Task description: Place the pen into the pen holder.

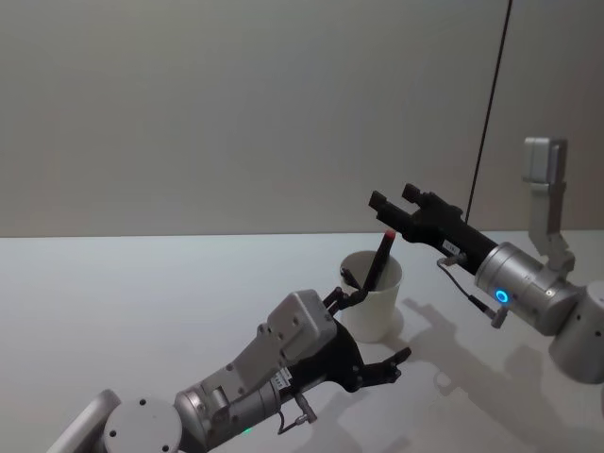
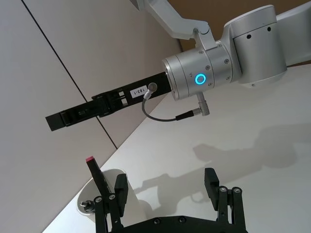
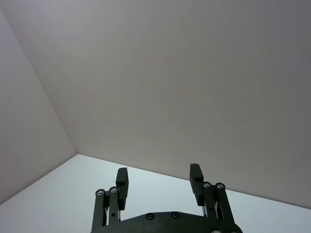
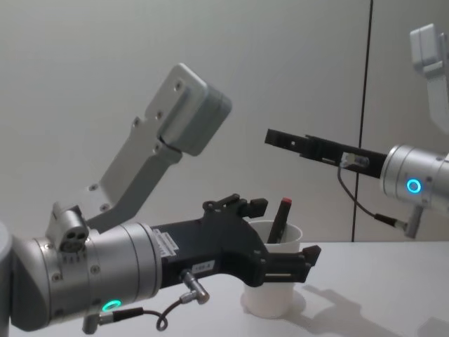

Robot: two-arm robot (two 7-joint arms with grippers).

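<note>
1. Because the pen (image 1: 381, 257) already leans inside the pen holder (image 1: 371, 297), red cap up against the rim, your left gripper (image 1: 370, 326) stands with jaws spread and empty beside the cup, probably freed to back away.
2. The cup sits mid-table (image 1: 142, 311), well in from every edge, so it looks unlikely to tip off.
3. Your right gripper (image 1: 394, 199) hovers above and behind the cup, fingers apart, holding nothing.

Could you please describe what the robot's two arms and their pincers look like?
Both arms are silver-grey metal cylinders with black pincers. The right pincer is long and flat, with a white label, a thin grey cable and a blue ring light. The left pincer has slim black fingers, a label, a small cable and a green light.
</note>
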